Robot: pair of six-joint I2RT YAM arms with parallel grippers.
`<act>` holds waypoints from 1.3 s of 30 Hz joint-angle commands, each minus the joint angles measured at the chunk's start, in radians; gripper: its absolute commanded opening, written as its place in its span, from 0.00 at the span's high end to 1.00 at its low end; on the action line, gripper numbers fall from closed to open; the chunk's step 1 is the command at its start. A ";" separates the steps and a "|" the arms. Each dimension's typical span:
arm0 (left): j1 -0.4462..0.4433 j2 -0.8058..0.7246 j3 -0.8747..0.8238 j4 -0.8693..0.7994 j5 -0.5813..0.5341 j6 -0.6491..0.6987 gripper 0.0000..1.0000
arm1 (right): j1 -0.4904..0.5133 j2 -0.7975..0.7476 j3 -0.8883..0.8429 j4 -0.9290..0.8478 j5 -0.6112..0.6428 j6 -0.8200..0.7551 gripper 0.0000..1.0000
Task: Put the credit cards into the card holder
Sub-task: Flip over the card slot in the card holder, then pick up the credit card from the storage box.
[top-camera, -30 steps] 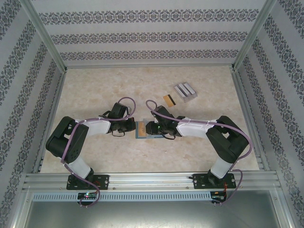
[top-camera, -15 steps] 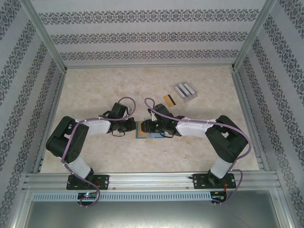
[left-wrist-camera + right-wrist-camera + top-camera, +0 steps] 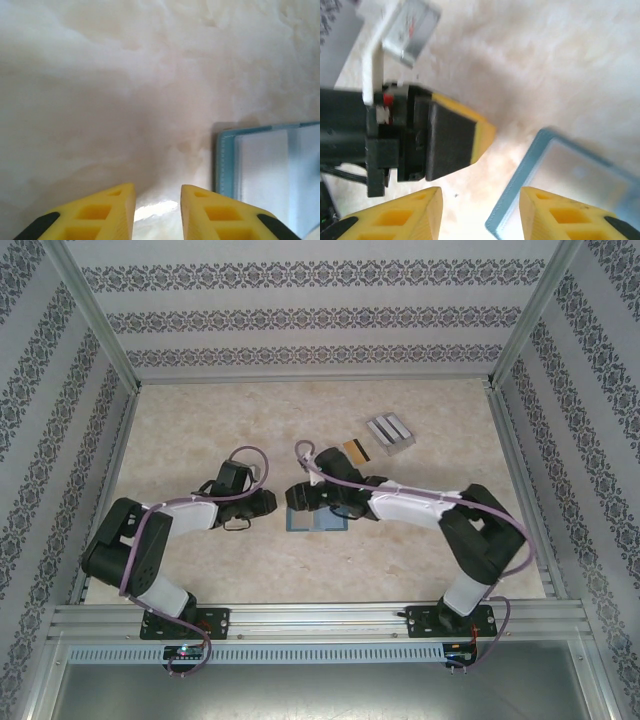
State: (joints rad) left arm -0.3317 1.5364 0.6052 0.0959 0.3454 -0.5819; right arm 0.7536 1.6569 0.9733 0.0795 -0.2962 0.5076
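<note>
**A:** Where's the card holder [image 3: 315, 519] sitting?

**B:** Flat on the table [image 3: 200, 420], opened out like a book. It's just off the tips of both sets of fingers. It lies ahead and to one side of the left gripper [image 3: 157, 192], whose fingers stand a little apart with nothing between them. It's close in front of the right gripper [image 3: 481, 197], whose fingers are partly open and just as empty. Neither touches it.

**A:** Any cards inside it yet?

**B:** Can't tell. The pockets look pale and glossy from the wrist views, no more than that.

**A:** So what would you fetch?

**B:** The orange-gold card [image 3: 354, 450], I'd say. It lies beyond the right fingers, well apart from the holder and just beside the grey rack [image 3: 389, 432].

**A:** Flat on the surface, though. Awkward.

**B:** That's the catch. A thin card gives the fingers nothing to bite on. I'd bring the right fingers down astride its short sides, low enough for one tip to lift an edge before they close. The left fingers look well placed to pin the near panel so the holder doesn't skate. Then the card should meet the pocket mouth edge-on and square. Skewed, it'll likely jam on the lip or shove the holder along.
</note>
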 commanded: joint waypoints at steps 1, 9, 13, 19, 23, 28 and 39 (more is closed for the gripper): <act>0.010 -0.063 -0.026 -0.013 -0.103 -0.009 0.67 | -0.065 -0.100 0.016 -0.077 0.112 -0.110 0.55; 0.004 -0.187 -0.089 0.068 -0.117 0.047 0.45 | -0.305 -0.113 0.143 -0.312 0.298 -0.289 0.54; -0.007 -0.256 -0.119 0.087 -0.159 0.093 0.33 | -0.369 -0.034 0.246 -0.378 0.438 -0.409 0.47; -0.011 -0.318 -0.161 0.132 -0.187 0.117 0.27 | -0.447 0.166 0.462 -0.498 0.375 -0.598 0.29; -0.012 -0.313 -0.161 0.137 -0.189 0.137 0.25 | -0.453 0.286 0.595 -0.598 0.395 -0.690 0.27; -0.014 -0.334 -0.181 0.156 -0.210 0.145 0.24 | -0.467 0.373 0.701 -0.677 0.434 -0.746 0.26; -0.013 -0.312 -0.167 0.148 -0.209 0.157 0.23 | -0.482 0.411 0.703 -0.666 0.610 -0.782 0.34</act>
State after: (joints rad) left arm -0.3347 1.2228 0.4335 0.2081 0.1482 -0.4507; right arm 0.2829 2.0560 1.6711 -0.5728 0.2504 -0.2604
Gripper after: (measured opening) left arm 0.768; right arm 0.667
